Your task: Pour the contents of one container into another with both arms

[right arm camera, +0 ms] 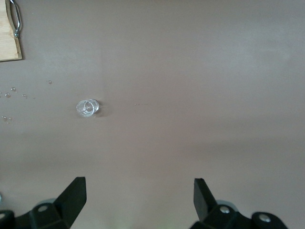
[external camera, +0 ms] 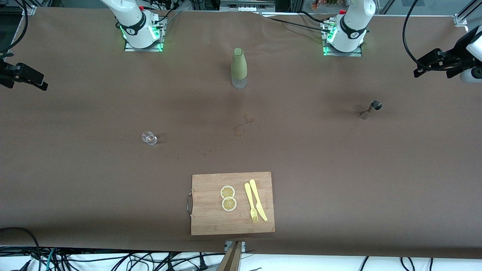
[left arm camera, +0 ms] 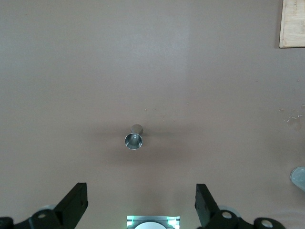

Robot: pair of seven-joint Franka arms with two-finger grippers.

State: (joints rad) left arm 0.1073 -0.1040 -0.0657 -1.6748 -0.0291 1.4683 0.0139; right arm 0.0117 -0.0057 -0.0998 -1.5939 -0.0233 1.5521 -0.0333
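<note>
I see both hands raised high above the brown worktop (external camera: 75, 180), each with fingers spread wide and holding nothing. My left hand (left arm camera: 141, 205) hangs over the small metal jigger (left arm camera: 134, 139), which stands upright toward the left arm's end. My right hand (right arm camera: 139, 202) hangs over the small clear glass (right arm camera: 87, 108), standing toward the right arm's end. Between the two bases I see a green-sleeved bottle (external camera: 239, 67) standing upright. Nearest the front camera lies a wooden cutting board (external camera: 211, 218) carrying two lemon slices (external camera: 228, 198), a yellow fork (external camera: 250, 202) and a yellow knife (external camera: 258, 199).
</note>
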